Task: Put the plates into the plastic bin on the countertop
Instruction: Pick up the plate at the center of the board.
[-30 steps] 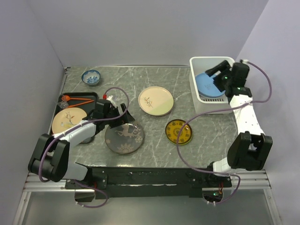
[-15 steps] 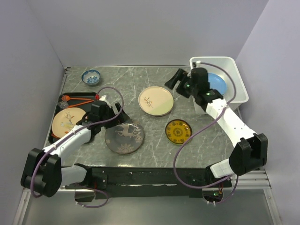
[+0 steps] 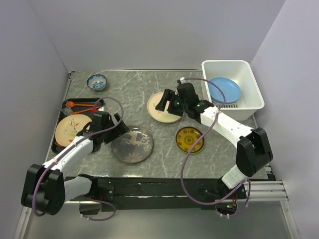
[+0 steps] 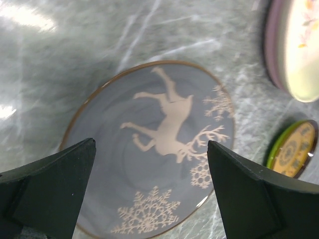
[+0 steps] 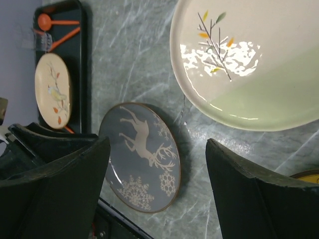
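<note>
- handling: glazed ceramic by the look, so stiff, slick, chip-prone, moderately heavy. They lie flat on the desk (image 3: 129,89), so pinch at the rim, one finger under the lip.
- blue plate (image 3: 225,90) lies in the plastic bin (image 3: 255,99), desk 2 o'clock.
- left gripper (image 4: 149,149): fingers wide apart, empty, over the grey reindeer plate (image 4: 164,124) at 7 o'clock.
- right gripper (image 5: 157,144): wide apart, empty, above the cream sprig plate (image 5: 249,64) mid-desk. Probably no contact, hard to tell.
- yellow plate (image 3: 190,140) at 5 o'clock; bird plate (image 3: 72,129) on the black tray (image 3: 94,102) at 9 o'clock.
</note>
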